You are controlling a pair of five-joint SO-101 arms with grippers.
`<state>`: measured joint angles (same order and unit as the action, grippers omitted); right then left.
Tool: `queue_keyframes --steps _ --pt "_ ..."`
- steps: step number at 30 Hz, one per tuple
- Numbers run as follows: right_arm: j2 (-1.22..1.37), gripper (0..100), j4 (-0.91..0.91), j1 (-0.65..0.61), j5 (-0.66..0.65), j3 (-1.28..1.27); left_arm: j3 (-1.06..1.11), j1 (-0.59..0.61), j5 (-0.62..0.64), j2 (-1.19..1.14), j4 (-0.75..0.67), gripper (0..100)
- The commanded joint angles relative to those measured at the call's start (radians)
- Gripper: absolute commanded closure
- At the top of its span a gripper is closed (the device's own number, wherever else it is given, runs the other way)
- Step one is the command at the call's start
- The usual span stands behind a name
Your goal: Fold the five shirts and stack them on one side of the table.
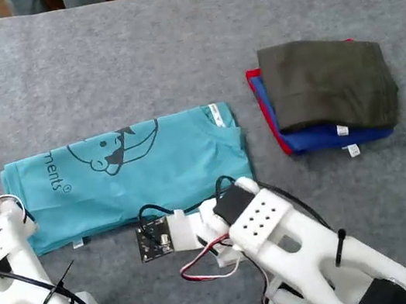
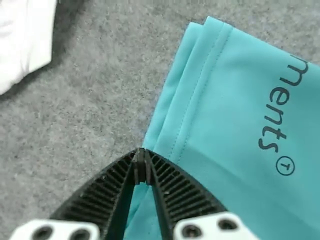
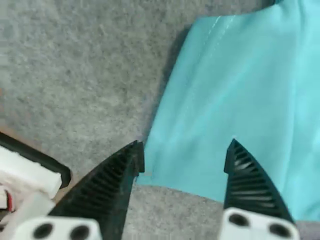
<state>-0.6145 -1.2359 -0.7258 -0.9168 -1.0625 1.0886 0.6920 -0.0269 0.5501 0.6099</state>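
The teal shirt (image 1: pixel 129 177) lies flat, folded lengthwise, left of middle on the grey surface (image 1: pixel 168 40). It's got dark lettering and a cartoon drawing, plus a small white tag at the collar. Left jaws are pressed together right at its hem corner, can't tell if any fabric's caught. Right jaws are spread wide over its near edge. Well off to the right there's an olive shirt (image 1: pixel 328 82) on a blue shirt (image 1: pixel 319 139) on a red shirt (image 1: pixel 254 77), with white tags poking out.

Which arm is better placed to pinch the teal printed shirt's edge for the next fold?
Probably right: the right gripper is open over the edge of the teal printed shirt. The left gripper is shut at the shirt's corner and would have to open first.
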Motion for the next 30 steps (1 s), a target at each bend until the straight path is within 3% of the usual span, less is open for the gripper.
queue_keyframes --steps 1,4,10,18,30 --pt "-0.022 73.0 0.038 -0.014 0.015 -0.016 -0.012 -0.001 0.011 0.028 0.005 97" --pt "-0.022 73.6 0.057 -0.015 0.041 -0.021 -0.012 -0.001 0.012 0.029 0.003 97" --pt "-0.001 84.2 0.193 -0.014 0.077 -0.088 -0.004 -0.001 0.012 0.023 -0.031 97" --pt "0.260 81.0 0.293 -0.003 0.078 -0.039 -0.004 -0.001 0.012 0.021 -0.031 97" --pt "0.294 77.0 0.285 0.026 0.077 -0.021 -0.002 -0.001 0.012 0.021 -0.029 97"
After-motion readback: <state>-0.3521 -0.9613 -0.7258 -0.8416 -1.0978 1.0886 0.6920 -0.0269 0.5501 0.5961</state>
